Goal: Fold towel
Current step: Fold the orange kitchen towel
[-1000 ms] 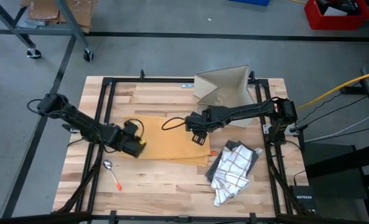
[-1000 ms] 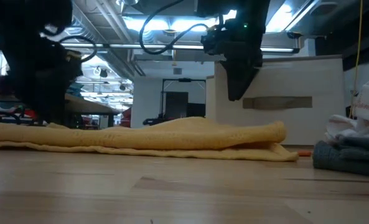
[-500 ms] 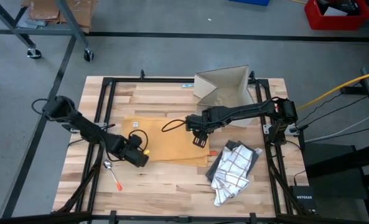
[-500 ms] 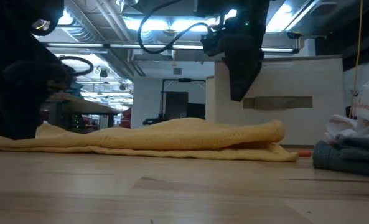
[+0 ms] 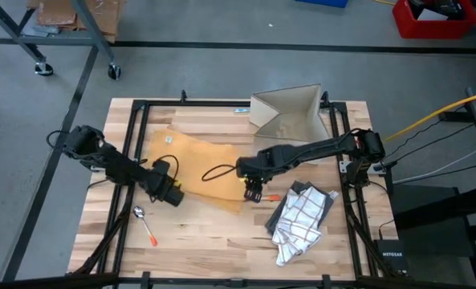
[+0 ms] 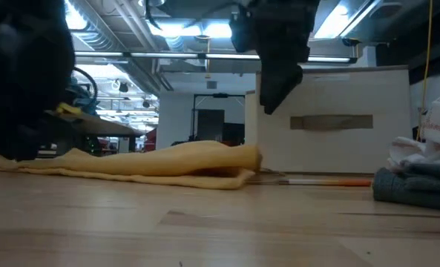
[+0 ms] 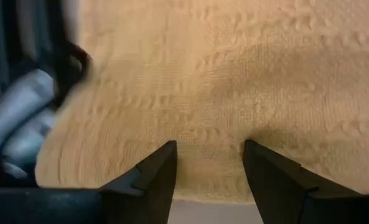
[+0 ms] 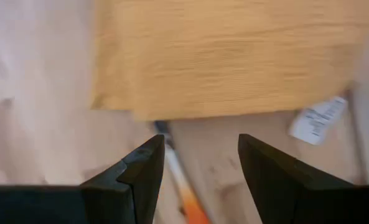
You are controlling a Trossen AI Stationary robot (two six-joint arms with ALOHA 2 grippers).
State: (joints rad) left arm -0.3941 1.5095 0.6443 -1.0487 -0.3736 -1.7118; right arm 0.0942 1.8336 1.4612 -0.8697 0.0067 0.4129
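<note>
The yellow towel (image 5: 196,164) is lying on the wooden table (image 5: 213,233), spread out left of centre, angled so that one corner is pointing toward the table's back-left and another toward the right gripper. From the low view the towel (image 6: 168,159) is lying nearly flat, with a soft rolled edge at its right end.

The left gripper (image 5: 173,195) is sitting at the towel's near-left edge, low over the table. In its wrist view its fingers (image 7: 156,180) are standing spread, with towel cloth (image 7: 234,81) lying between and beyond them; nothing is pinched.

The right gripper (image 5: 252,191) is hanging at the towel's near-right corner, fingers (image 8: 144,171) spread apart and holding nothing. Its wrist view is showing the towel's edge (image 8: 234,56), bare table below it, a white label (image 8: 318,119) and an orange strip (image 8: 187,199).

A spoon with an orange handle (image 5: 145,225) is lying near the front-left. A heap of checked and grey cloths (image 5: 302,221) is lying to the right. A pale open box (image 5: 290,116) is standing at the back.
</note>
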